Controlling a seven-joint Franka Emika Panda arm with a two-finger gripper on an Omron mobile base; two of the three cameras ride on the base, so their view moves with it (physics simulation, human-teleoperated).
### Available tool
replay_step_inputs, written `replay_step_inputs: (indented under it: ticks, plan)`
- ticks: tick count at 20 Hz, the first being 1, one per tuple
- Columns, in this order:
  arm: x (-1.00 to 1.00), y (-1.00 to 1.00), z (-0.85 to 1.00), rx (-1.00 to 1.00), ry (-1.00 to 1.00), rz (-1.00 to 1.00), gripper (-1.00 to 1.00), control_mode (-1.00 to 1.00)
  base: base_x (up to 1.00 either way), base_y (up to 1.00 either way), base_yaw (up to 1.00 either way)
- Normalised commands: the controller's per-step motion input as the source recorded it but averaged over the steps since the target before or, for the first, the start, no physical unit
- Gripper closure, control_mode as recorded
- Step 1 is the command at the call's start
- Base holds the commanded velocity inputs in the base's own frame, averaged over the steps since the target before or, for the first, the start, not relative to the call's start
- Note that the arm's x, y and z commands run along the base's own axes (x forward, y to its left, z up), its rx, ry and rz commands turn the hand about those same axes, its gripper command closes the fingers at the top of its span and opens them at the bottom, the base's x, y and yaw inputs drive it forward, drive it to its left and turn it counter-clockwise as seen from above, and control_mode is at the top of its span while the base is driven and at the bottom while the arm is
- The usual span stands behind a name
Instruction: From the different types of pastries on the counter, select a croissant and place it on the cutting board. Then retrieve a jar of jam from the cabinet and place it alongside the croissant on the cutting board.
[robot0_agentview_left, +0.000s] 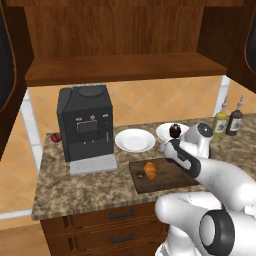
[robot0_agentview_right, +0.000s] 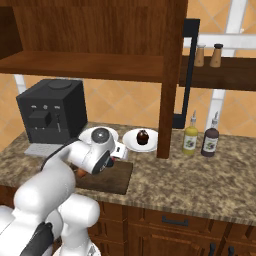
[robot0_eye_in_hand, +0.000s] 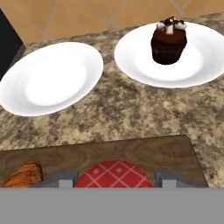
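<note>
1. The gripper (robot0_eye_in_hand: 114, 183) is clenched around the jar (robot0_eye_in_hand: 114, 175); its red checked lid shows between the two fingers.
2. The jar is over the cutting board (robot0_eye_in_hand: 148, 151), just beside the croissant (robot0_agentview_left: 150, 170).
3. The croissant lies on the board, on the table (robot0_agentview_left: 65, 187).
4. Behind the board stand an empty white plate (robot0_agentview_left: 134, 140) and a second plate (robot0_eye_in_hand: 197, 65) with a chocolate muffin (robot0_eye_in_hand: 168, 41).
</note>
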Motion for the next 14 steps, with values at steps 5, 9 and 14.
replay_step_inputs:
  ticks: [5, 9, 14]
  plan:
    - [0.02, 0.12, -0.44, 0.0, -0.04, 0.0, 1.0, -1.0, 0.0, 0.0, 0.0]
    - [0.0, 0.16, -0.5, 0.0, -0.04, 0.0, 1.0, -1.0, 0.0, 0.0, 0.0]
    - [0.01, 0.14, -0.49, -0.03, -0.06, 0.0, 1.0, -1.0, 0.0, 0.0, 0.0]
